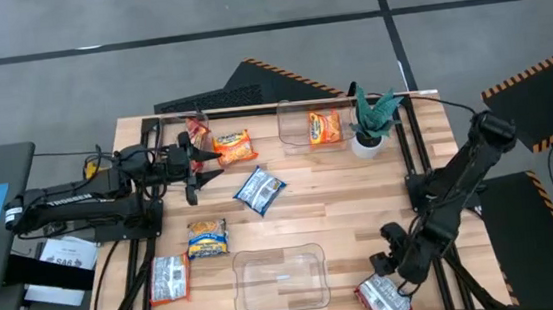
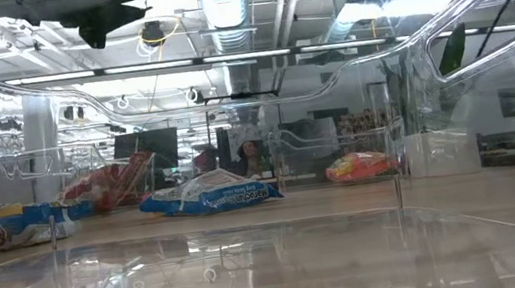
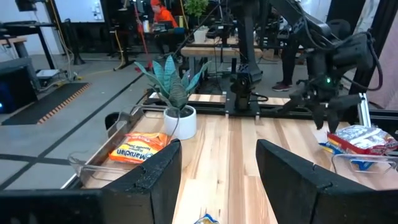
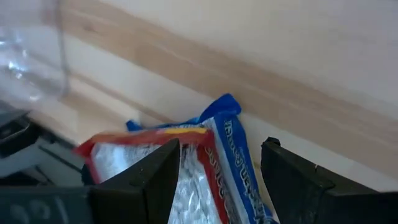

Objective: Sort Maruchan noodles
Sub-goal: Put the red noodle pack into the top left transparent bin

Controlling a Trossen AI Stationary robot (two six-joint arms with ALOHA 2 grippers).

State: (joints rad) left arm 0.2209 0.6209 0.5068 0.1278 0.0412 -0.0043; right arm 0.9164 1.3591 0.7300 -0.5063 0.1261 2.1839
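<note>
Several Maruchan packets lie flat on the wooden table. An orange one [image 1: 236,146] and a red one [image 1: 197,132] are at the far left, and a second orange one [image 1: 324,127] lies in the far clear bin [image 1: 294,123]. A blue one [image 1: 259,190] sits mid-table. A blue-and-yellow one [image 1: 207,238] and a red-and-silver one [image 1: 170,278] are at the near left. My left gripper [image 1: 200,164] hovers open beside the first orange packet. My right gripper [image 1: 384,263] is open at the near right corner, its fingers either side of another red-and-silver packet [image 4: 199,174]. My right gripper comes down slanting onto the red-and-silver packet and a blue one under it, which show between the open fingers [image 4: 155,171]. The packets lie on the table's near right corner. Whether the fingers touch them, I cannot tell.
An empty clear bin [image 1: 279,278] stands at the near middle, close to the right gripper. A green potted plant [image 1: 369,122] stands right of the far bin. Black frame rails [image 1: 428,162] run along the table's sides. Bare wood lies between the blue packet and the right arm.
</note>
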